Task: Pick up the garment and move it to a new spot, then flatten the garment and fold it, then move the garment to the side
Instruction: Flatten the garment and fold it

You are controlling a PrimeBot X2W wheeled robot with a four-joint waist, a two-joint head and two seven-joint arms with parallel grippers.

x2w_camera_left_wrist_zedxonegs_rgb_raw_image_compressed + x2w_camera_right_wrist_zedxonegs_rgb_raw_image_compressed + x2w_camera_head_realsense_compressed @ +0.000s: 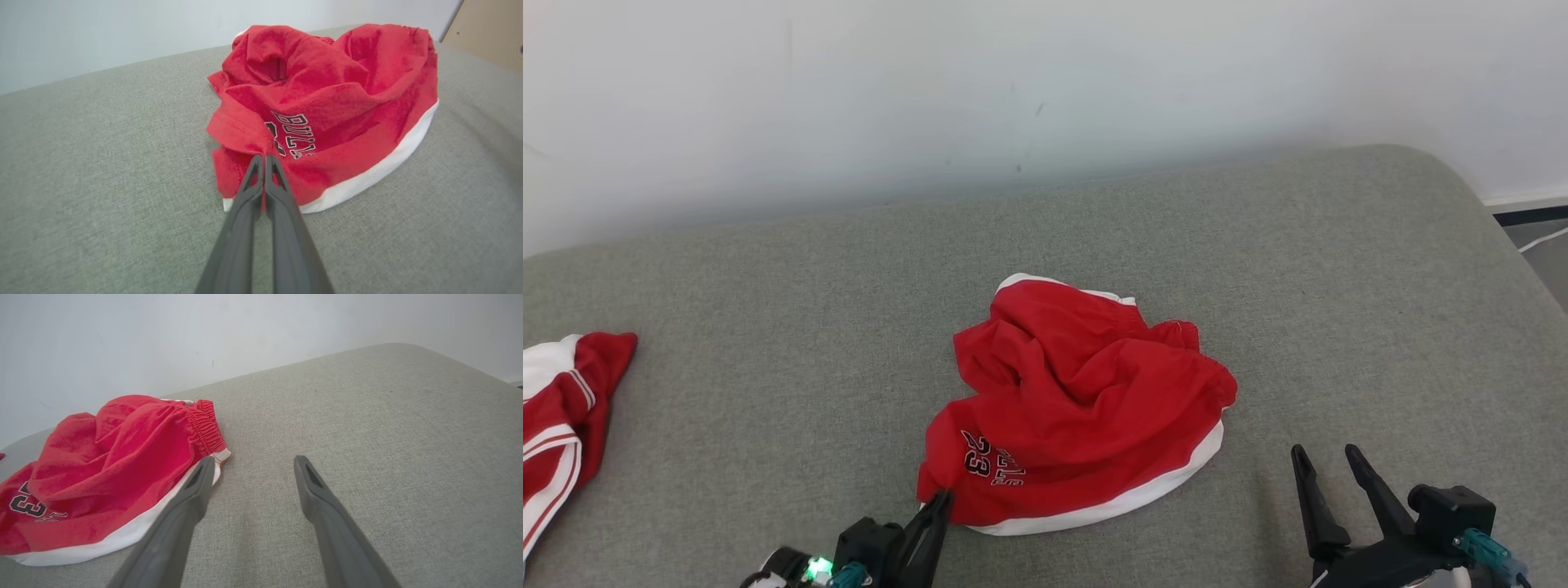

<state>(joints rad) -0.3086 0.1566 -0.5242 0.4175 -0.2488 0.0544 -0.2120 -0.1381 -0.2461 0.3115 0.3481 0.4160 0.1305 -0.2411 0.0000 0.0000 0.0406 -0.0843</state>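
The crumpled red basketball shorts (1086, 400) lie mid-way across the grey cushion (768, 327), toward its front edge. The left gripper (264, 157) is pinched tight on their front-left corner. The right gripper (1323, 451) gapes wide near their white-trimmed right side, apart from the cloth.

a red-and-white cloth (600, 367) lies at the grey fabric surface's (768, 327) left edge. a white wall (1045, 82) stands behind it.

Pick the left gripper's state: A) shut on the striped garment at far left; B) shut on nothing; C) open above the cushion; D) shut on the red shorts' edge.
D: the left gripper has both fingers pressed together on a fold of the red shorts.
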